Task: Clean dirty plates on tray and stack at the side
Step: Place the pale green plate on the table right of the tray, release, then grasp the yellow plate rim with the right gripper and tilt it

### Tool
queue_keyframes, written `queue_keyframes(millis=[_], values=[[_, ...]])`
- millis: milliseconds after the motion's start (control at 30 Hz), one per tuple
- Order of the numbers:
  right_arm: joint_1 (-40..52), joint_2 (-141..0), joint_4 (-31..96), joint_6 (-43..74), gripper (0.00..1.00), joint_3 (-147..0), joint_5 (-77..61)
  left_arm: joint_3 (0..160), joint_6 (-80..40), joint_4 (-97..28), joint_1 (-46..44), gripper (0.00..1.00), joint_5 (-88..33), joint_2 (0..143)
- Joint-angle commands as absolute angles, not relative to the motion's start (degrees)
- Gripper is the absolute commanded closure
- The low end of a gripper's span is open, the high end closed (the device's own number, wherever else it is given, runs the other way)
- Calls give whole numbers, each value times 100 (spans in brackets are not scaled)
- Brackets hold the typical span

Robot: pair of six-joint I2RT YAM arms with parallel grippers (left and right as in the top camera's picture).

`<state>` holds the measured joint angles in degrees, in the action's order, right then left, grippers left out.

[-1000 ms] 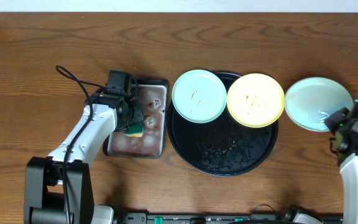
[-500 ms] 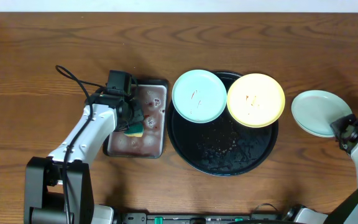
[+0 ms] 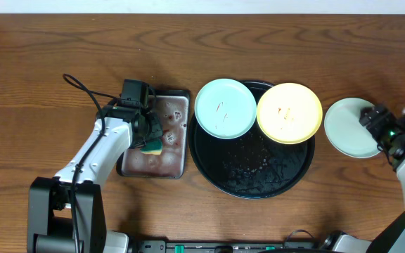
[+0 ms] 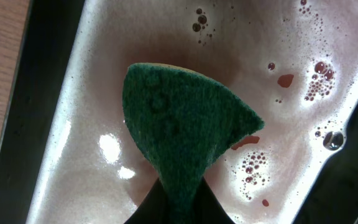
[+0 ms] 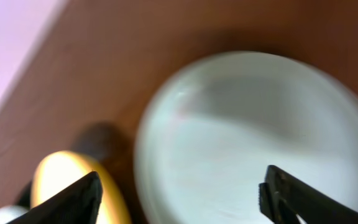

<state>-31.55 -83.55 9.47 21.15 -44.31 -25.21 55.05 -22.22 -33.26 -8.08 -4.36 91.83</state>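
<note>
At the right edge of the overhead frame, a pale mint plate lies flat on the bare bench, near the tray but off it. The right tool hangs over that plate's right rim, its fingers spread wide and gripping nothing. Its own wrist view is blurred, with the plate filling the gap between the two fingers.

At centre frame the black tray carries the other two dirty plates. A second mint plate sits on its upper-left rim and a yellow plate on its upper-right rim, just beside each other. Both show thin red-orange smears.

Left of the tray, a metal pan holds reddish, foamy water. The left tool is pinched on a green sponge above that water.
</note>
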Motion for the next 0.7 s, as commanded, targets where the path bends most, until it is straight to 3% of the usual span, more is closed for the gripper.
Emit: queue_keyframes(millis=[0, 300, 500, 600, 633, 667], values=[[-2755, -8348, 836, 1197, 20, -4510, -3592, 5459, -2147, -3339, -788, 92, -449, 9198], [-1094, -8930, 572, 338, 22, -4508, -1433, 5459, -2145, -3350, -790, 92, -449, 9198], [-814, -9454, 231, 642, 27, -4508, -757, 5459, -2145, -3380, -790, 92, -449, 9198], [-814, -9633, 51, 939, 39, -4508, -779, 5459, -2147, -3378, -790, 92, -449, 9198], [-814, -9671, 30, 1035, 57, -4508, -799, 5459, -2145, -3380, -790, 92, -449, 9198], [-814, -9673, 32, 1072, 67, -4508, -801, 5459, -2145, -3380, -790, 92, -449, 9198]])
